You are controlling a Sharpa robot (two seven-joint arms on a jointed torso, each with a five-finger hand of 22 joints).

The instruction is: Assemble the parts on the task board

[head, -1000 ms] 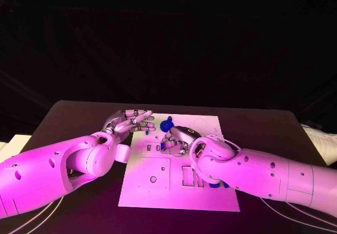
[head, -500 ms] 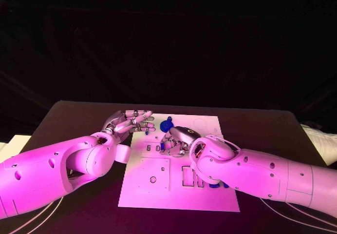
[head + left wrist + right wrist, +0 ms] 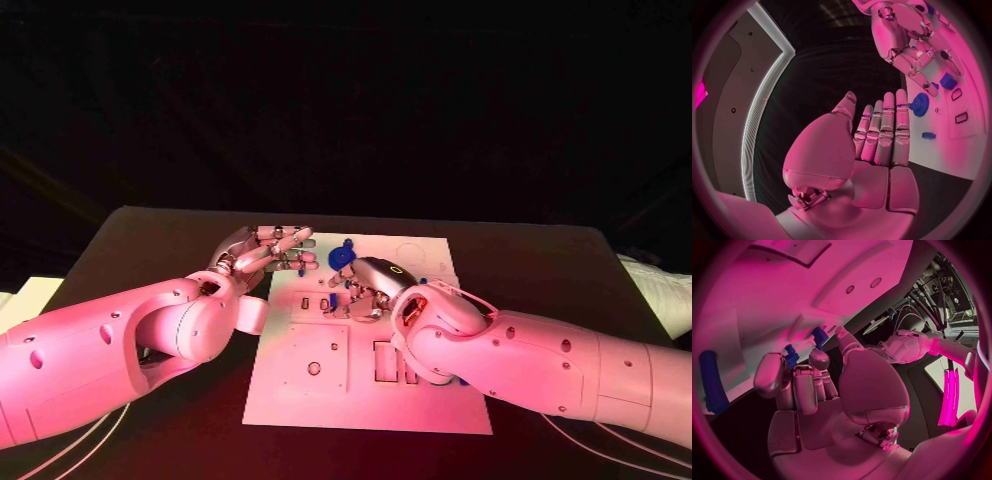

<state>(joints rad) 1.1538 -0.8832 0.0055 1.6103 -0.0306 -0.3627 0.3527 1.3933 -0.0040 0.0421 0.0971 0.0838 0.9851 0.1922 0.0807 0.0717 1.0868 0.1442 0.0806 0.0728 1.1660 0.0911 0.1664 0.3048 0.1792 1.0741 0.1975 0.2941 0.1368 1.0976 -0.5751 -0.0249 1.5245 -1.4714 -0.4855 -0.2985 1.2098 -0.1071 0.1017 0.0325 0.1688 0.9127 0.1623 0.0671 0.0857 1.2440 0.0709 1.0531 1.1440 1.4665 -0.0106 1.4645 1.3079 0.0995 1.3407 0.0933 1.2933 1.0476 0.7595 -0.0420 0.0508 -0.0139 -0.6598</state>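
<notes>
task board [image 3: 310, 375] lies flat mid-tabletop [image 3: 144, 240] | blue gear [image 3: 340, 258] stands near its far edge, small blue parts [image 3: 333, 298] beside the right robot hand [image 3: 369, 285] | right robot hand: over the board, fingers curled, a small blue part [image 3: 791, 356] at its fingertips | left robot hand [image 3: 267, 250]: fingers straight, side by side, empty, at board's far-left corner

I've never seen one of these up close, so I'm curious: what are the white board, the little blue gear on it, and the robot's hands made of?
The task board looks like rigid matte plastic or painted sheet: flat, cleanly cut slots and holes. The blue gear seems moulded or printed plastic, with uniform colour and dull sheen. The left hand and right hand look like smooth plastic shells over metal parts; the exact material can't be told.
</notes>
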